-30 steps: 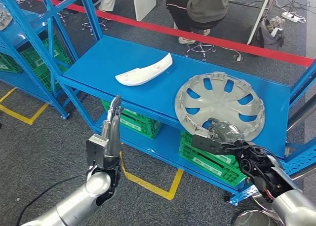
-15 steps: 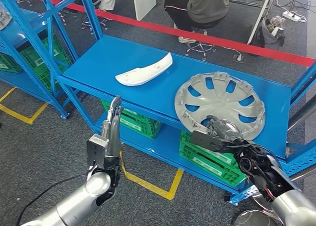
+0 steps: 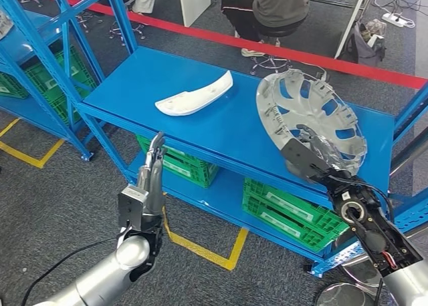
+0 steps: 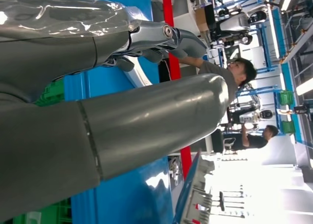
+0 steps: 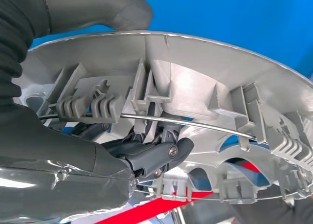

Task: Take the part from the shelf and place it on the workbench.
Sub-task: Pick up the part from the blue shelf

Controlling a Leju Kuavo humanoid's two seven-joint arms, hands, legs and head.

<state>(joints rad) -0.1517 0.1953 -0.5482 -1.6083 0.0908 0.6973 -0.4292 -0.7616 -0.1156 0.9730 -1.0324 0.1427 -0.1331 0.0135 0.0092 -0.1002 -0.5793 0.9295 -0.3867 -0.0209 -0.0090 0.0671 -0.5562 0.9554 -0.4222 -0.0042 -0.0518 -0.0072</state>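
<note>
Silver plastic wheel cover (image 3: 311,115), round with spoke-shaped openings: tilted up off the blue metal shelf deck (image 3: 151,79) at the right end, far edge raised, hollow ribbed back turned toward the camera; the near edge lies low by the deck's front edge, contact with the deck not clear. Right hand (image 3: 313,159): grasps the cover at its near rim; in the right wrist view the thick grey thumb (image 5: 96,9) lies over the outer rim while darker fingers (image 5: 155,155) reach inside, under the wire retaining ring (image 5: 184,122). White curved plastic trim piece (image 3: 194,95): flat on the same deck, left of the cover and well apart from it. Left hand (image 3: 150,176): raised in front of the shelf's near edge, fingers straight and together, pointing up, holding nothing. Green plastic crates (image 3: 287,212): on the lower shelf level. Red barrier tape (image 3: 303,55): beyond the shelf. Seated person (image 3: 272,12): on a chair past the tape.
</note>
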